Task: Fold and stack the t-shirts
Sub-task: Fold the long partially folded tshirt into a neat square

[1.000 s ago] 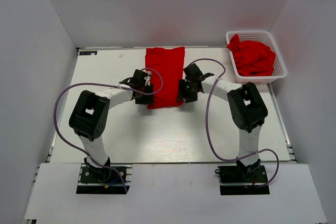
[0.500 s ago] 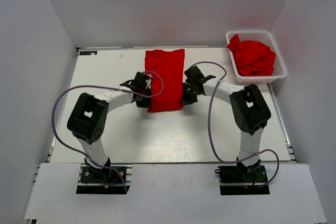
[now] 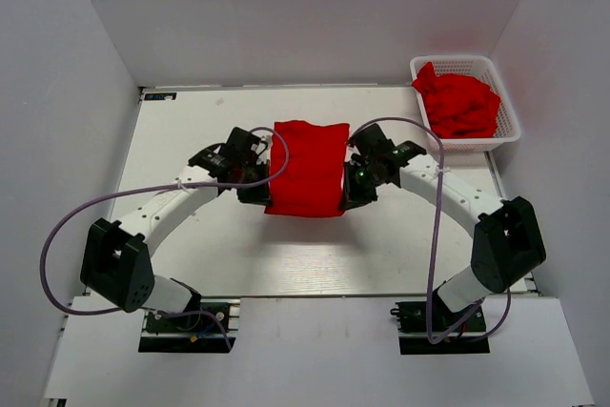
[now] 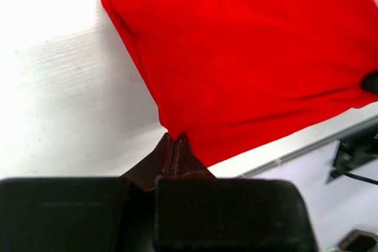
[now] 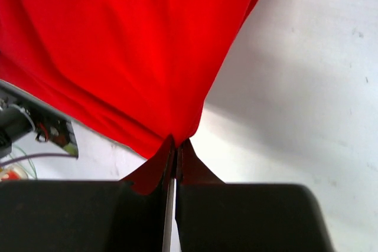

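Two pinches on one shirt, is that right?
— Yes. The left gripper and the right gripper each have the jaws pressed together on a near corner of the red t-shirt, which sits mid-table between them.

What differs from a second ago?
— Then the shirt lay as a long strip reaching the far edge of the table, and both grippers stood beside it with jaws apart. Now its far edge has come away from that edge, it looks shorter and somewhat wider, and both arms are bent more sharply, with their elbows swung low and outward.

What do the wrist cameras add?
— The grip itself. In the left wrist view the left gripper meets at its tips, with the red t-shirt drawn to a point there; the right gripper shows the same on its side of the red t-shirt.

And the overhead alone?
— More red t-shirts heaped in a white basket at the far right corner, well apart from the grippers.
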Controlling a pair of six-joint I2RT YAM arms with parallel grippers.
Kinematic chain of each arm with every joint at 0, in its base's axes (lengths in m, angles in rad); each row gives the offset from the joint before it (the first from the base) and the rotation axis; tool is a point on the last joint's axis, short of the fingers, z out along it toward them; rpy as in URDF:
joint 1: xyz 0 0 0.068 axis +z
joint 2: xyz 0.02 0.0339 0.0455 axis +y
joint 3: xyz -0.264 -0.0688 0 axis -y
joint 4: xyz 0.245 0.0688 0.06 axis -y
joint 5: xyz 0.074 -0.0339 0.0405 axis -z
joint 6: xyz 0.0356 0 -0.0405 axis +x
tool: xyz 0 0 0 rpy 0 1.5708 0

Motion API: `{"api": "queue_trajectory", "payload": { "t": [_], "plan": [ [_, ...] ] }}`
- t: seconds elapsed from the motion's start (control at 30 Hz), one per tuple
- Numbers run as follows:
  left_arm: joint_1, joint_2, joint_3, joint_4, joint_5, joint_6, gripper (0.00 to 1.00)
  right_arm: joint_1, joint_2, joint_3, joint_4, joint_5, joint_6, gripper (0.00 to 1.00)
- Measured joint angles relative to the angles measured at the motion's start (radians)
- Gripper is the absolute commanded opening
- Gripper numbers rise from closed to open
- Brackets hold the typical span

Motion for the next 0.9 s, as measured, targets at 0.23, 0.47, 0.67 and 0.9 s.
{"api": "queue_trajectory", "payload": {
  "t": [0.23, 0.47, 0.67, 0.9],
  "plan": [
    [0.003, 0.017, 0.187, -0.064, -0.005, 0.004, 0.00, -0.010, 0.024, 0.156, -0.136, 0.035, -0.010, 0.00],
    [0.020, 0.184, 0.407, -0.042, -0.087, 0.030, 0.00, -0.043, 0.133, 0.354, -0.202, 0.080, -0.022, 0.00],
    [0.027, 0.366, 0.592, -0.034, -0.156, 0.055, 0.00, -0.097, 0.271, 0.532, -0.252, 0.081, -0.038, 0.00],
    [0.062, 0.523, 0.709, -0.018, -0.184, 0.067, 0.00, -0.155, 0.416, 0.690, -0.266, 0.063, -0.063, 0.00]
  ]
}}
